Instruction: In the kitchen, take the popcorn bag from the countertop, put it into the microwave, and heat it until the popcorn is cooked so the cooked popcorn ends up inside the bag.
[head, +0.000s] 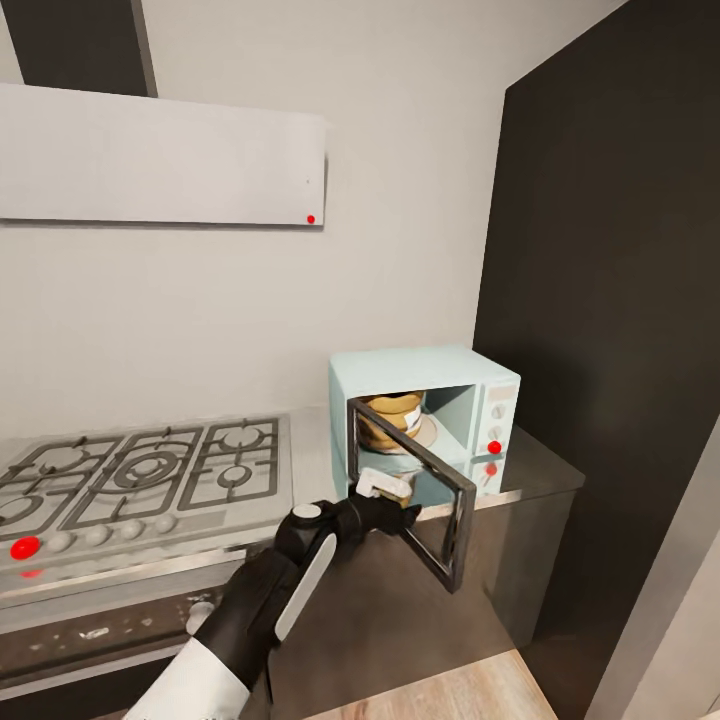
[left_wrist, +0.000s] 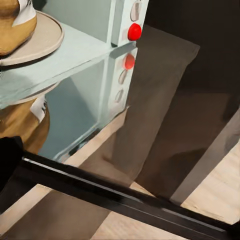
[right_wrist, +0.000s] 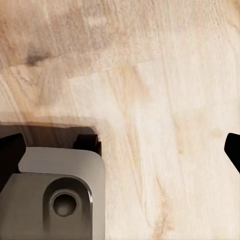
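Note:
The pale mint-blue microwave (head: 470, 385) stands on the countertop (head: 312, 455) right of the hob, with its dark glass door (head: 440, 510) swung out toward me. The orange-brown popcorn bag (head: 390, 418) sits upright inside on the round turntable plate (left_wrist: 47, 37); the bag (left_wrist: 12, 22) also shows in the left wrist view. My left gripper (head: 398, 497) reaches to the door's outer side, low by the opening. Its black fingertips (left_wrist: 7, 160) are spread wide along the door's frame bar (left_wrist: 125, 195), holding nothing. My right gripper (right_wrist: 120, 152) hangs open over the wooden floor.
A steel gas hob (head: 150, 470) with knobs lies left of the microwave, and a white hood (head: 160, 155) hangs above it. A tall black cabinet (head: 610, 300) closes off the right side. The oven front (head: 100, 630) sits under the hob. The robot's grey base (right_wrist: 50, 195) shows over the floor.

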